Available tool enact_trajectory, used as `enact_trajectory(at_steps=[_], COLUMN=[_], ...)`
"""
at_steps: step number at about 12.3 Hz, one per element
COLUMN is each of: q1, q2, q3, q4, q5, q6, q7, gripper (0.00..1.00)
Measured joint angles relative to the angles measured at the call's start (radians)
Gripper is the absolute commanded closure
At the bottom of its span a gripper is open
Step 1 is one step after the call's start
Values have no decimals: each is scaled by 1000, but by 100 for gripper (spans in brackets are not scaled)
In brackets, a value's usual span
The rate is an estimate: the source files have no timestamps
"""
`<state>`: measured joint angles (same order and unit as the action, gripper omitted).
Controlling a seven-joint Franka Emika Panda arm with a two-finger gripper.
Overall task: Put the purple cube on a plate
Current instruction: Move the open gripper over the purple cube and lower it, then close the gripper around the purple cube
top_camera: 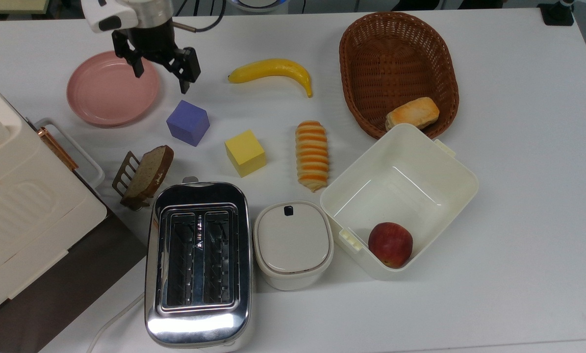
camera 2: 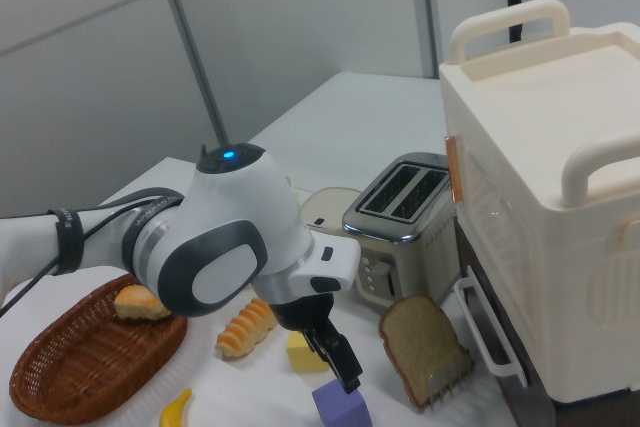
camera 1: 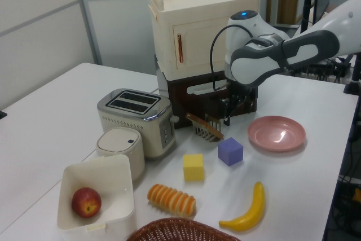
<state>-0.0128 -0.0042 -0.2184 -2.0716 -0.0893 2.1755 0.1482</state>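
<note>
Sitting nearest in top view: toaster, lidded white pot, open white box with apple inside. Yellow cube mid-bench. Purple cube on bench just beyond, beside plate, not on it. Gripper above gap between plate rim and purple cube; fingers spread wide, holding nothing, touching nothing. Banana and wicker basket farther back.
</note>
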Motion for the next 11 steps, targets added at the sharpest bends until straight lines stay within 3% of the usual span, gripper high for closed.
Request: enact_trajectory(at_steps=[11], q1=[-7], q2=[101], q3=[0], q4=[-1], q5=[0], q6=[53], q7=[0], gripper=[0])
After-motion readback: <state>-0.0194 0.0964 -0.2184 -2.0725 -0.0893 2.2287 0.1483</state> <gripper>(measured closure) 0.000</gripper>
